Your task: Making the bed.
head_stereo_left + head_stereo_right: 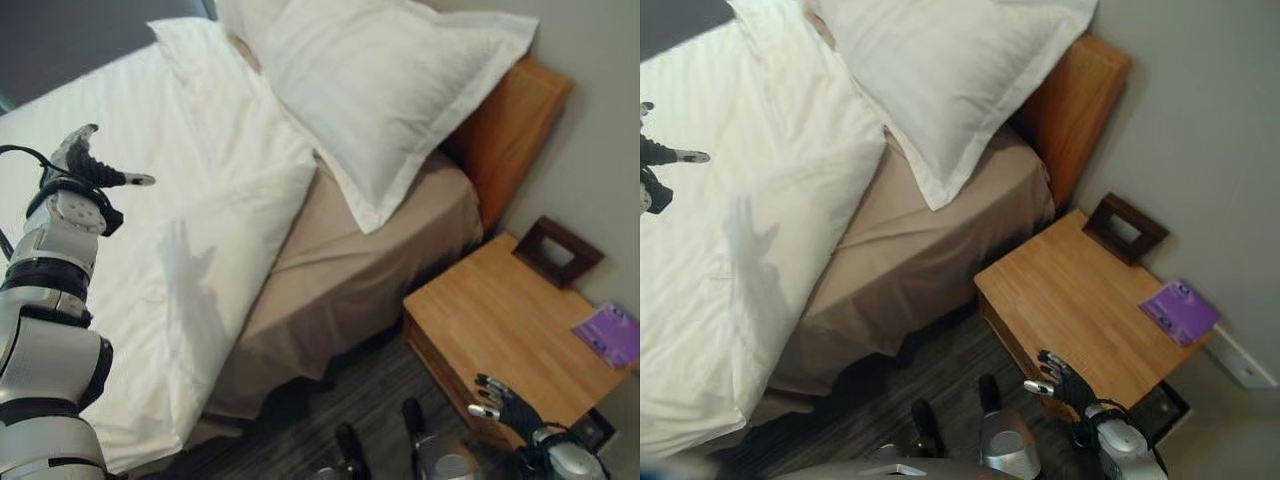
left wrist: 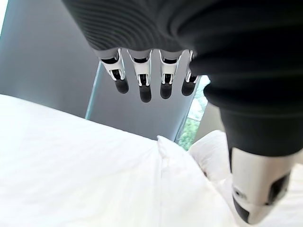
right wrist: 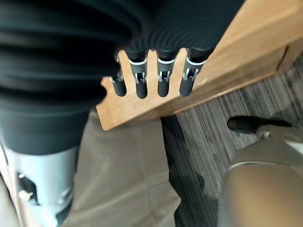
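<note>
- duvet [image 1: 200, 260] lies white and thick over the bed's left part, its long axis running from the headboard [image 1: 510, 130] end down toward the foot; its near edge falls short of the bed's right side and leaves a strip of tan sheet [image 1: 370, 260] bare.
- left hand [image 1: 85, 165] hangs above the duvet, close over its surface but not touching it; the duvet's right edge lies off to the hand's right, toward the bare strip.
- left hand's fingers [image 2: 144, 87] are straight and relaxed, thumb set apart, holding nothing.
- right hand [image 1: 505, 405] sits low by the front corner of the wooden nightstand [image 1: 500, 320], well apart from the bedding; its fingers [image 3: 163, 80] are likewise straight and empty.
- left hand is clearly the nearer one to the duvet; my judgement is that the next move is its to make, taking the duvet's edge and drawing it right over the tan sheet.
- two white pillows [image 1: 390, 90] lie at the head, the larger one askew with a corner pointing down over the tan sheet.
- duvet looks soft and puffy with light creases, likely to bunch if pulled from one point.
- nightstand carries a dark picture frame [image 1: 558, 250] and a purple booklet [image 1: 610, 335], both away from the work.
</note>
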Controlling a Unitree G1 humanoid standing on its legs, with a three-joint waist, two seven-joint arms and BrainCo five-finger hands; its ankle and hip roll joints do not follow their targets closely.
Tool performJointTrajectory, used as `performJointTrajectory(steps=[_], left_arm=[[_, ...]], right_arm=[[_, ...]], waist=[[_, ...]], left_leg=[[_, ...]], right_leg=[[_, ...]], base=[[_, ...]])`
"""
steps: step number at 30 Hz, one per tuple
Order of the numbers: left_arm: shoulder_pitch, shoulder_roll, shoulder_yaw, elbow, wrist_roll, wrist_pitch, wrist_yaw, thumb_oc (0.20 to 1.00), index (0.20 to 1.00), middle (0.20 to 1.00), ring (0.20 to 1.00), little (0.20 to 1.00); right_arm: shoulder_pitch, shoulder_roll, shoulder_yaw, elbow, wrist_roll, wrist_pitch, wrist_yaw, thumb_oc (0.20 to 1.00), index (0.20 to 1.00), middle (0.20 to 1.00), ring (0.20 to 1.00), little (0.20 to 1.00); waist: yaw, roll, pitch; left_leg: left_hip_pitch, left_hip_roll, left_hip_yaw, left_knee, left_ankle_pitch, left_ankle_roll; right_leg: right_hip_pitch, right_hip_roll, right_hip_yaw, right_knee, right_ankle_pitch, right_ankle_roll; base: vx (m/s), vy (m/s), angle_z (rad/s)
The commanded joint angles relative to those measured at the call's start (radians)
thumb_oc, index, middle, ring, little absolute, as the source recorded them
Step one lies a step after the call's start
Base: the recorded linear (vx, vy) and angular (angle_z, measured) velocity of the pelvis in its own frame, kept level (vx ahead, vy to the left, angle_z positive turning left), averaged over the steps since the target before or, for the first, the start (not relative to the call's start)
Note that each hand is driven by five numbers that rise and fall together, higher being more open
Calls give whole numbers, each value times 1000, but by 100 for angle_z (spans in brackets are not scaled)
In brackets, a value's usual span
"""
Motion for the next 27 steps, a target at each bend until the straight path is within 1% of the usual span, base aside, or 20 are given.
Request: performJointTrajectory(steps=[1, 3, 4, 6, 7, 8, 9, 11, 13, 14, 17, 18, 19, 23, 27], left_arm=[[-151, 1, 18, 83, -3, 17, 60, 1000, 1000, 1000, 1000, 1000], [-191, -9, 15, 123, 22, 52, 76, 1000, 1000, 1000, 1000, 1000], [-208, -5, 33, 141, 14, 60, 106, 1000, 1000, 1000, 1000, 1000], [-207, -5, 33, 140, 14, 60, 107, 1000, 1000, 1000, 1000, 1000], [-203, 5, 51, 154, 6, 68, 129, 1000, 1000, 1000, 1000, 1000], [-203, 5, 51, 154, 6, 68, 129, 1000, 1000, 1000, 1000, 1000], [-172, 33, 95, 167, 6, 85, 203, 1000, 1000, 1000, 1000, 1000], [-152, 44, 115, 175, -3, 86, 216, 1000, 1000, 1000, 1000, 1000], [-133, 69, 135, 180, -13, 82, 231, 1000, 1000, 1000, 1000, 1000], [-132, 70, 136, 179, -13, 82, 231, 1000, 1000, 1000, 1000, 1000], [-78, 131, 186, 187, -66, 76, 263, 1000, 1000, 1000, 1000, 1000], [-76, 132, 188, 187, -66, 76, 263, 1000, 1000, 1000, 1000, 1000], [-57, 149, 200, 187, -76, 73, 270, 1000, 1000, 1000, 1000, 1000], [-32, 165, 199, 179, -71, 64, 271, 1000, 1000, 1000, 1000, 1000], [-14, 151, 202, 169, -72, 59, 265, 1000, 1000, 1000, 1000, 1000]], right_arm=[[-39, -14, 28, -73, 65, -48, -19, 1000, 1000, 1000, 1000, 1000], [-46, -16, 30, -81, 74, -46, -32, 1000, 1000, 1000, 1000, 1000], [-48, -9, 28, -95, 90, -53, -42, 1000, 1000, 1000, 1000, 1000], [-47, -9, 28, -96, 90, -53, -42, 1000, 1000, 1000, 1000, 1000], [-52, -9, 30, -105, 100, -62, -53, 1000, 1000, 1000, 1000, 1000], [-52, -9, 30, -105, 100, -62, -53, 1000, 1000, 1000, 1000, 1000], [-67, -3, 46, -101, 109, -78, -69, 1000, 1000, 1000, 1000, 1000], [-73, -4, 49, -105, 114, -87, -72, 1000, 1000, 1000, 1000, 1000], [-75, -8, 53, -110, 115, -97, -75, 1000, 1000, 1000, 1000, 1000], [-75, -9, 54, -109, 115, -97, -75, 1000, 1000, 1000, 1000, 1000], [-88, -24, 77, -102, 110, -106, -73, 1000, 1000, 1000, 1000, 1000], [-89, -25, 77, -102, 110, -106, -73, 1000, 1000, 1000, 1000, 1000], [-97, -30, 88, -100, 113, -109, -71, 1000, 1000, 1000, 1000, 1000], [-107, -41, 107, -94, 109, -111, -62, 1000, 1000, 1000, 1000, 1000], [-115, -45, 116, -84, 107, -114, -63, 1000, 1000, 1000, 1000, 1000]], waist=[[-20, -80, 33], [-25, -86, 49], [-29, -98, 75], [-29, -98, 76], [-28, -106, 93], [-28, -106, 92], [-25, -116, 112], [-22, -119, 120], [-15, -119, 130], [-16, -118, 129], [1, -106, 143], [0, -105, 144], [5, -101, 143], [12, -97, 141], [13, -99, 147]], left_leg=[[5, 24, 1, 5, 58, -40], [-21, 27, 6, 5, 63, -41], [-48, 30, 13, 5, 67, -42], [-45, 30, 13, 5, 65, -42], [-72, 33, 19, 5, 69, -42], [-72, 33, 19, 5, 69, -42], [-96, 35, 38, 5, 71, -45], [-102, 36, 44, 5, 71, -46], [-108, 36, 50, 5, 71, -47], [-109, 36, 50, 5, 71, -47], [-105, 33, 48, 5, 66, -50], [-105, 33, 48, 5, 66, -50], [-102, 32, 46, 5, 64, -51], [-97, 28, 41, 5, 60, -51], [-95, 28, 34, 5, 58, -50]], right_leg=[[-3, -42, 33, -18, 10, 102], [-36, -38, 42, -15, 17, 102], [-70, -35, 54, -11, 27, 102], [-69, -35, 54, -10, 24, 103], [-101, -33, 64, -6, 31, 103], [-101, -33, 64, -6, 31, 103], [-136, -27, 80, -6, 39, 105], [-144, -24, 85, -6, 41, 106], [-153, -22, 88, -4, 41, 105], [-153, -22, 88, -4, 41, 105], [-152, -26, 82, -6, 35, 101], [-152, -26, 82, -6, 35, 101], [-151, -26, 79, -6, 33, 100], [-143, -27, 72, -7, 28, 97], [-138, -28, 66, -7, 25, 95]], base=[[-107, -14, -16], [-80, -20, -19], [-53, -13, -23], [-28, -11, -25], [-21, -15, -16], [-11, -27, -17], [10, -12, -17], [10, -16, -19], [16, -21, -16], [26, -24, -15], [36, -13, -10], [43, -7, -2], [22, 0, 4], [26, 0, 6], [5, -3, 13]])
